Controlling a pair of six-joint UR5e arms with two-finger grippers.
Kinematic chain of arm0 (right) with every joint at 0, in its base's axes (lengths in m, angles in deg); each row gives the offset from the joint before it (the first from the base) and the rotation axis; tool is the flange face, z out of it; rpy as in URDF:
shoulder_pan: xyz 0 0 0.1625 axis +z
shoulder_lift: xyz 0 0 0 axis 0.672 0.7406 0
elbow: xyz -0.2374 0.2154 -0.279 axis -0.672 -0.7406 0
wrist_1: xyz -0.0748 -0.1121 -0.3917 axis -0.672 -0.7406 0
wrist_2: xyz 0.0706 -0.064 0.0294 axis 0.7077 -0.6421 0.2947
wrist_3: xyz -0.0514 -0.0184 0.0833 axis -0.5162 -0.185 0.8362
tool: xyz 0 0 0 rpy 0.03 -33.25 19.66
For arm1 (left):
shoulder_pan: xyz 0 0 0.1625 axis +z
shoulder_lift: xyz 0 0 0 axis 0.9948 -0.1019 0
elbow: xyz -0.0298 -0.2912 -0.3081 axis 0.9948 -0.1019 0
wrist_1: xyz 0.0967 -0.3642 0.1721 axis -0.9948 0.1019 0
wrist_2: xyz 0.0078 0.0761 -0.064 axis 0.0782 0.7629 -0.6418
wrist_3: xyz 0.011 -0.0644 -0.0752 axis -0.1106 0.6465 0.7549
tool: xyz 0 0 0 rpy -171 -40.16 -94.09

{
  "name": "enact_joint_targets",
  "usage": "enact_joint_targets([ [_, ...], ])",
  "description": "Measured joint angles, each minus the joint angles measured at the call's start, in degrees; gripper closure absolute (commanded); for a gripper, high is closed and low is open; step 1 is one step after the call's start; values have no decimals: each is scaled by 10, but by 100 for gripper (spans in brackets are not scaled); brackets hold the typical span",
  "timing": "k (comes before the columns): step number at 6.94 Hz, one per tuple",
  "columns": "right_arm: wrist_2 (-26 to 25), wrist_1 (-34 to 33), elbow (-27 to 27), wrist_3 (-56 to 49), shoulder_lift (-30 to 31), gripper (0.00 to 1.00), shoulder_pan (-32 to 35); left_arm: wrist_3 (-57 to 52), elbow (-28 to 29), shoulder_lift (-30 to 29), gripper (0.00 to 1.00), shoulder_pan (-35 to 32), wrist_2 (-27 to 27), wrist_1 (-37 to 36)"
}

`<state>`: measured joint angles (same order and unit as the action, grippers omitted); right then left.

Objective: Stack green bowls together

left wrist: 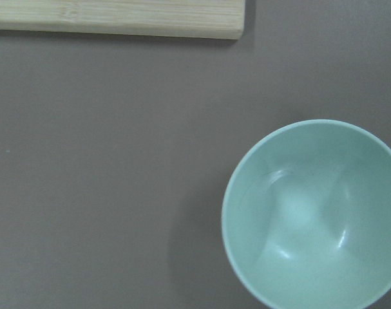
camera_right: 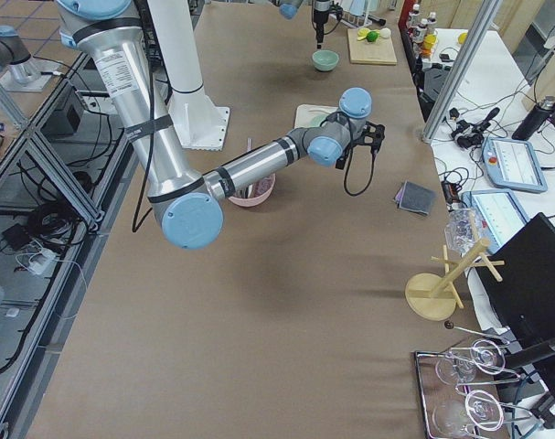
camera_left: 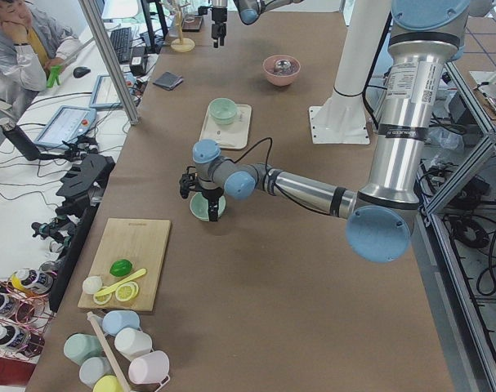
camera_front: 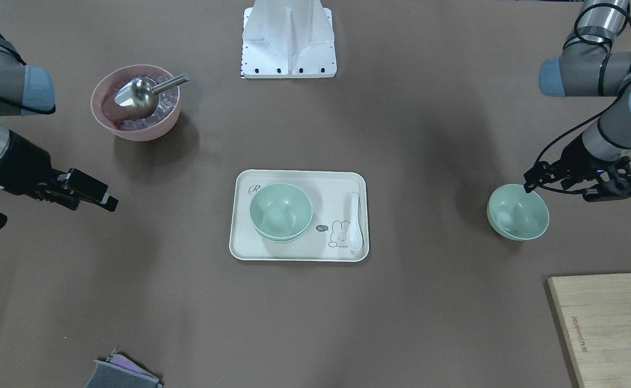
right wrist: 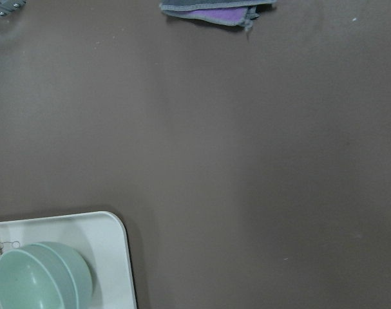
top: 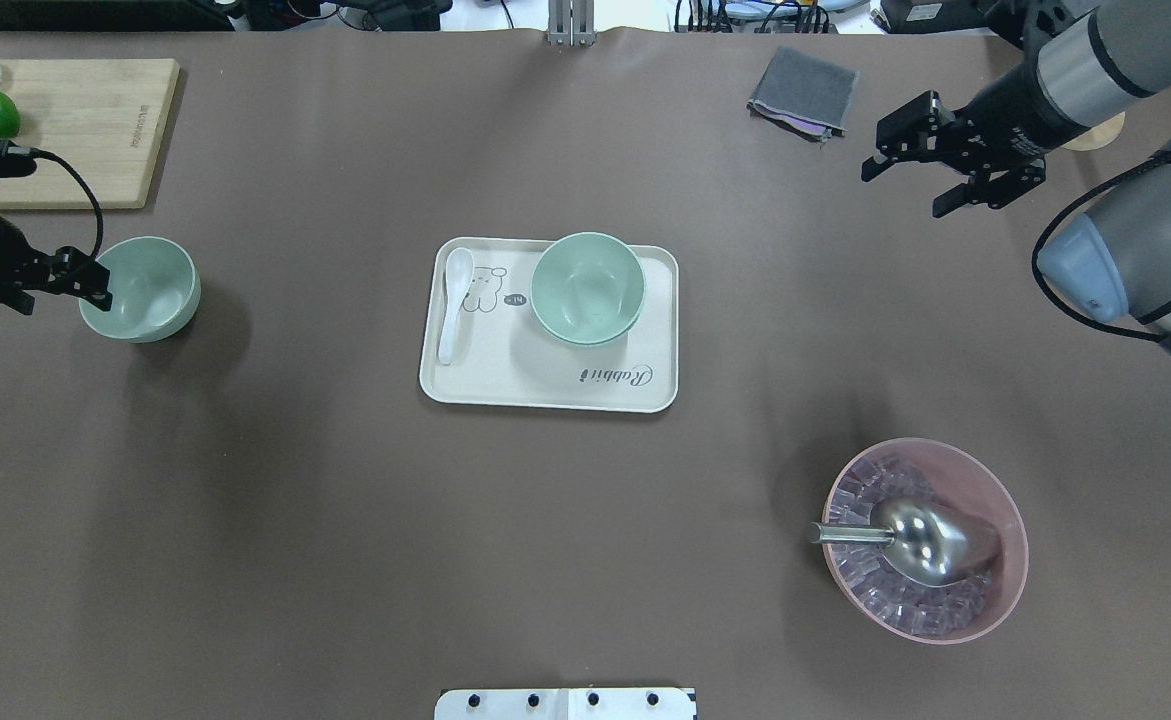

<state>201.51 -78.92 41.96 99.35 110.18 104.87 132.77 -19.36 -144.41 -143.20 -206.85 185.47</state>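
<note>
Two green bowls [camera_front: 281,211] sit nested on the cream tray [camera_front: 299,253] at the table's middle; they also show in the overhead view [top: 586,287] and the right wrist view [right wrist: 40,280]. A third green bowl [top: 141,288] stands alone on the table on my left side, upright and empty [left wrist: 314,212]. My left gripper [top: 60,290] is open and empty, above the outer rim of this bowl, one finger over the rim [camera_front: 563,188]. My right gripper [top: 907,188] is open and empty, far right and beyond the tray [camera_front: 94,194].
A white spoon [top: 455,310] lies on the tray. A pink bowl [top: 925,540] with ice and a metal scoop stands near right. A wooden board [top: 75,130] with fruit lies beyond the lone bowl. A grey cloth [top: 803,90] lies far right.
</note>
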Motion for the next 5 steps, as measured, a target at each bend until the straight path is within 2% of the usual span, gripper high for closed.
enact_joint_targets([
  [1,1,0,-1,-12,7,0,6,7,36,-8,33,9,3,34],
  [2,1,1,-2,-16,11,0,7,9,65,-16,92,12,4,58],
  [3,0,1,-1,-17,13,0,8,10,80,-22,100,13,3,68],
  [5,-2,2,-1,-16,14,0,7,10,78,-27,100,12,-15,74],
])
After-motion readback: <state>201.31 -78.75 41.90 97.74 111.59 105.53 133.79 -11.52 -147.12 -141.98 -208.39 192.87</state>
